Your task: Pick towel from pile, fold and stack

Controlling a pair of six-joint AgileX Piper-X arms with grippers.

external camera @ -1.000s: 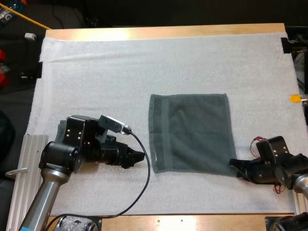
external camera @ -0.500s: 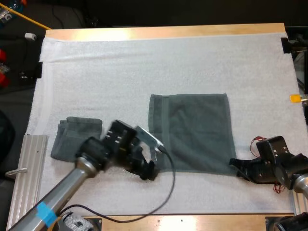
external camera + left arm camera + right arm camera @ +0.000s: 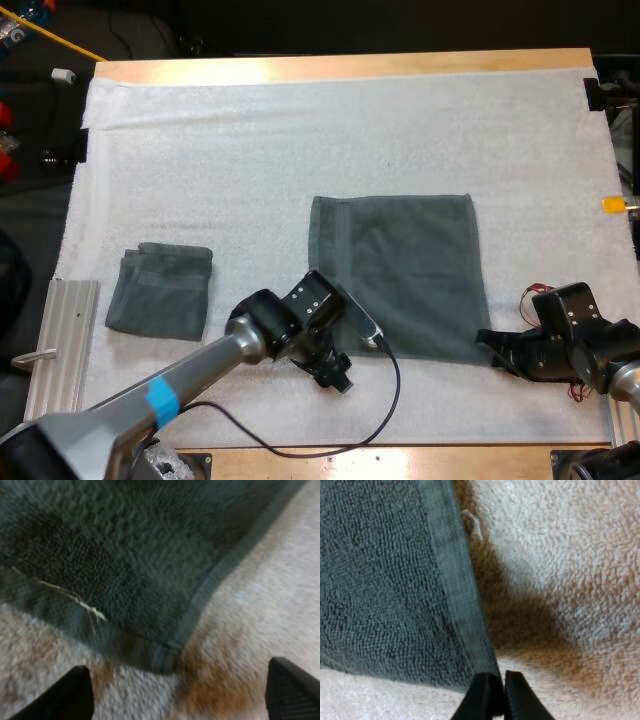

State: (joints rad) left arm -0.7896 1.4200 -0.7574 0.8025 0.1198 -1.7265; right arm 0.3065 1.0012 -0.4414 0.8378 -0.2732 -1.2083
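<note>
Towel, dark grey-green, lies spread flat right of centre on the white mat of the desk; it is roughly square, its edges parallel to the desk's, with a hem band running near to far along its left side. High view: a folded towel rests well apart at the left of the mat. The left gripper hovers at the near-left corner of the towel, which lies just to its far right; the right gripper sits at the near-right corner. Each arm thus has its own near corner, and the probable next move, lifting the near edge towards the far edge, turns on both corners being held. Left wrist view: the left gripper stands wide open, holding nothing, its fingers set either side of the towel's corner, which points between them but is not yet reached; a loose pale thread lies on the cloth. Right wrist view: the right gripper is closed, its fingers pressed together exactly where the towel's hem meets the corner, judged to be pinching that corner. No brand, label or writing is legible on either towel.
</note>
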